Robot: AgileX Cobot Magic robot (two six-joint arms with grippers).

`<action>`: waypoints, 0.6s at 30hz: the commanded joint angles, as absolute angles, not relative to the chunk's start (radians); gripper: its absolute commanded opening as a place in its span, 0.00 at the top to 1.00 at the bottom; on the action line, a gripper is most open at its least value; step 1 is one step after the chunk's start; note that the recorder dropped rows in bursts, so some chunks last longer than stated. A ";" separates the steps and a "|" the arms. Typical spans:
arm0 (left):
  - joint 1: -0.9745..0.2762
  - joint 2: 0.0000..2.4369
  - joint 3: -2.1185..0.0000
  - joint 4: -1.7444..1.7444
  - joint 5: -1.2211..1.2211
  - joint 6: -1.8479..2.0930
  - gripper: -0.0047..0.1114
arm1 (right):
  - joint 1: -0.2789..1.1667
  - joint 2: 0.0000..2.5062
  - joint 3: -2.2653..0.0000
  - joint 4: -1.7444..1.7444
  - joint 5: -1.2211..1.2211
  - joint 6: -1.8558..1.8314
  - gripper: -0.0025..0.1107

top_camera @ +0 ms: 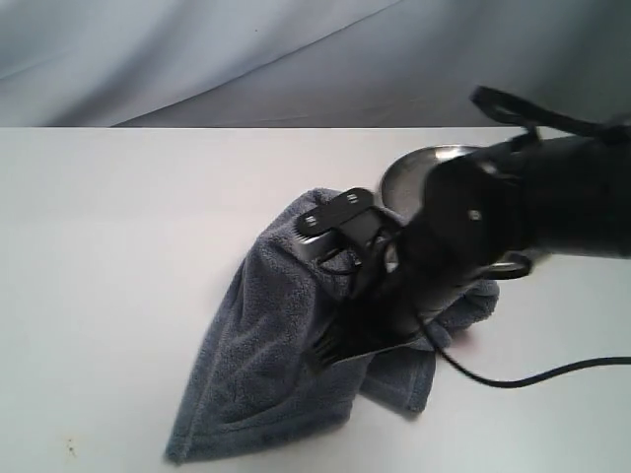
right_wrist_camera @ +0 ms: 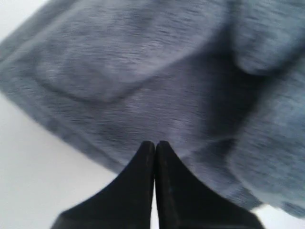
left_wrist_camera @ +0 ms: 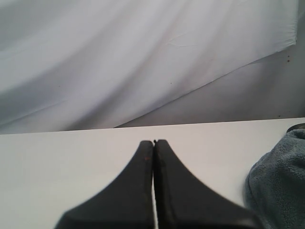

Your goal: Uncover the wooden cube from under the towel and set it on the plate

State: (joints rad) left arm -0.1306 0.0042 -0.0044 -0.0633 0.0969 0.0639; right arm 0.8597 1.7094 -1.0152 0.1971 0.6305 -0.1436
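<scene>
1. Two grippers show, and both are clenched. The left gripper [left_wrist_camera: 153, 142] has its jaws pressed flat together with nothing between them. It sits over bare white table [top_camera: 118, 246], well apart from the cloth.
2. The right gripper [right_wrist_camera: 155, 144] also has its jaws closed tip to tip, low over the grey-blue towel [top_camera: 251, 374]. We see no cloth pinched between them. Blurred fleece fills the space just ahead of the tips.
3. The wooden cube shows in no view. We judge it lies under the towel, perhaps beneath the raised hump beside the right gripper, but we cannot tell where.
4. The plate [top_camera: 434, 158], shiny steel, sits behind the right arm, near the far side of the towel. The arm hides most of it.
5. We judge the step in hand to be taking hold of the towel to pull it off. To do it well, the right jaws should open and settle on a fold or the hem. They should then close on cloth alone and lift before drawing sideways, so the cube is not dragged along.
6. Open room lies on the side of the right gripper away from the plate, where the table is wide and bare.
7. A black cable [top_camera: 532, 379] trails on the plate side of that gripper, near the towel, and could snag.
</scene>
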 commanded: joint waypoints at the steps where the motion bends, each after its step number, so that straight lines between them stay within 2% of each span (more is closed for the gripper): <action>1: -0.128 0.000 0.000 -0.066 0.086 0.061 0.96 | 0.707 1.569 -0.870 0.084 0.432 -0.009 0.98; 8: -0.128 0.000 0.000 -0.066 0.086 0.061 0.96 | 0.637 1.550 -0.875 -0.091 0.042 0.167 0.98; 9: -0.128 0.000 0.000 -0.066 0.086 0.061 0.96 | 0.637 1.562 -0.875 -0.093 0.008 0.167 0.95; 10: -0.128 0.000 0.000 -0.066 0.086 0.061 0.96 | 0.637 1.575 -0.875 -0.093 0.000 0.167 0.90; 12: -0.128 0.000 0.000 -0.066 0.086 0.061 0.96 | 0.637 1.619 -0.875 -0.093 -0.032 0.157 0.70; 13: -0.128 0.000 0.000 -0.066 0.086 0.061 0.96 | 0.637 1.654 -0.875 -0.093 -0.064 0.153 0.52; 15: -0.128 0.000 0.000 -0.066 0.086 0.061 0.96 | 0.646 1.708 -0.921 -0.106 -0.060 0.134 0.33; 18: -0.128 0.000 0.000 -0.066 0.086 0.061 0.96 | 0.676 1.773 -1.013 -0.138 -0.010 0.101 0.30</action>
State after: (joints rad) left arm -0.1306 0.0042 -0.0044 -0.0633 0.0969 0.0639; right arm 0.6545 1.7383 -0.9572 -0.1113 -0.0251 0.1324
